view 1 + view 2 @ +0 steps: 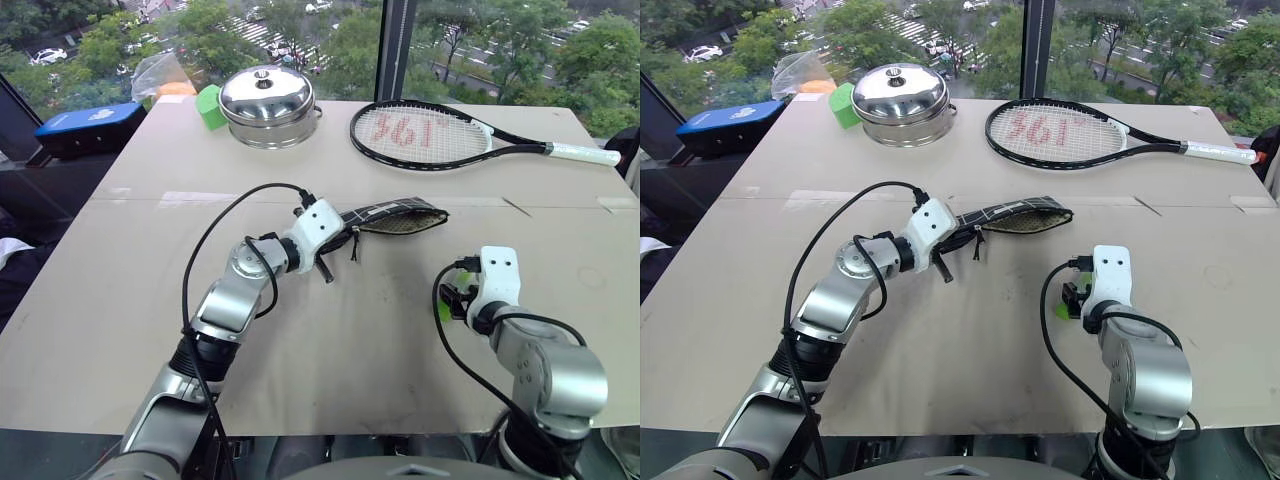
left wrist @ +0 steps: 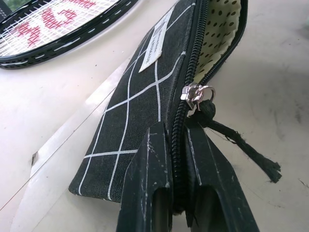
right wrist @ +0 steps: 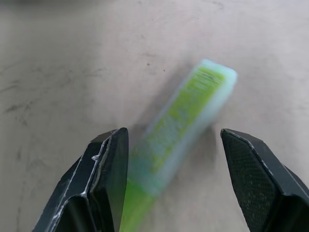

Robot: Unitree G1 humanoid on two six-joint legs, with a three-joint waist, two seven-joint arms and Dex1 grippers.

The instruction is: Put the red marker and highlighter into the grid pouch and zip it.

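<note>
Left gripper [image 2: 176, 193] pinching the pouch [image 2: 140, 111] while the right gripper [image 3: 174, 159] is hanging over the highlighter [image 3: 181, 121].

The left fingers are clamping the zipper end of the grid pouch, which is lying mid-table with its mouth gaping (dotted lining showing). The right jaws are standing wide on either side of the green highlighter, which is lying on the table [image 1: 330, 360] and not gripped.

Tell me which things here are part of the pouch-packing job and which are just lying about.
Job: grid pouch, pinched by the left gripper; highlighter, between the open right gripper fingers.
Lying about: tennis racket, steel pot, green block, blue case.
</note>
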